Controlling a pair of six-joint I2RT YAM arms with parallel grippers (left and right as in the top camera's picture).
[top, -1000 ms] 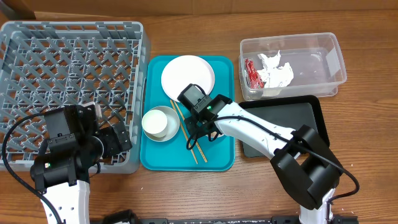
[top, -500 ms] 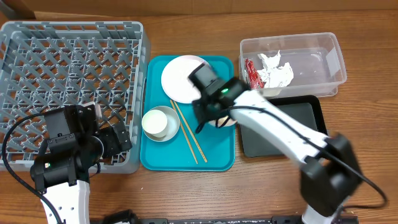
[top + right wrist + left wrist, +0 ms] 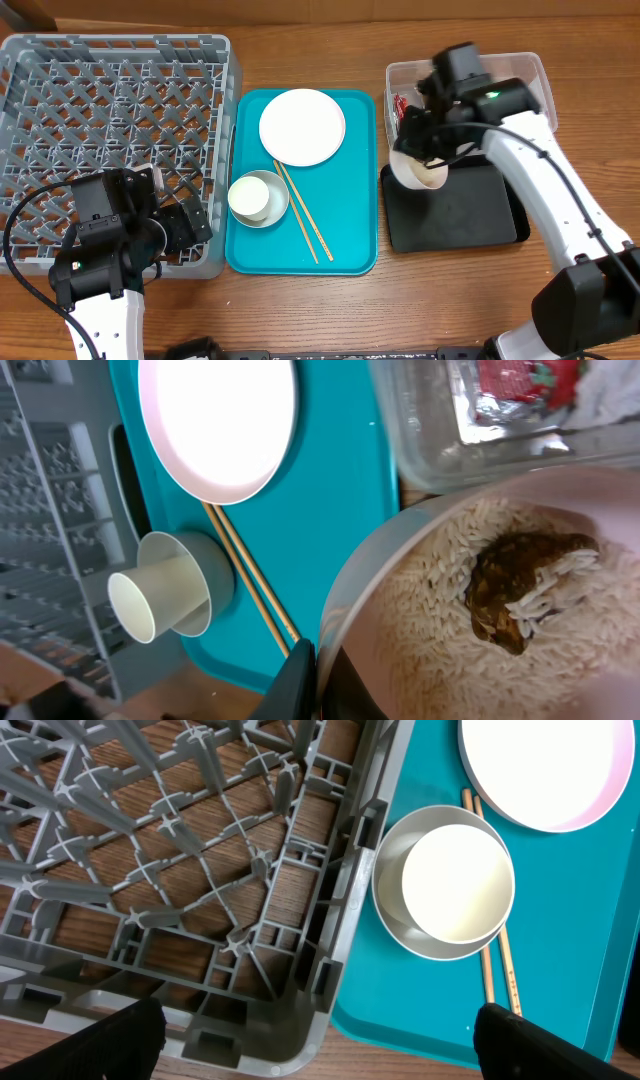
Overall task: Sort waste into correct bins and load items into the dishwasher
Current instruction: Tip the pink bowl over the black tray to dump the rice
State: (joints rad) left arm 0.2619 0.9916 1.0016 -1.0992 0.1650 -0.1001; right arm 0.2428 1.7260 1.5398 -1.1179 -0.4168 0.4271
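Note:
My right gripper (image 3: 428,150) is shut on the rim of a pale pink bowl (image 3: 420,172) and holds it above the left edge of the black tray (image 3: 460,215). In the right wrist view the bowl (image 3: 400,610) holds white rice (image 3: 440,630) and a brown food lump (image 3: 520,585). The clear tub (image 3: 520,100) holds a red wrapper (image 3: 405,118) and a white napkin (image 3: 445,115). A white plate (image 3: 302,127), a cup in a small bowl (image 3: 258,198) and chopsticks (image 3: 303,215) lie on the teal tray (image 3: 350,240). My left gripper (image 3: 310,1040) is open at the grey rack's (image 3: 115,120) front right corner.
The grey rack fills the left of the table and stands against the teal tray's left edge. The clear tub sits right behind the black tray. Bare wood runs along the table's front edge (image 3: 400,310).
My right gripper has lifted the pink bowl off the teal tray and carried it right to above the black tray's left edge. The left arm has not moved.

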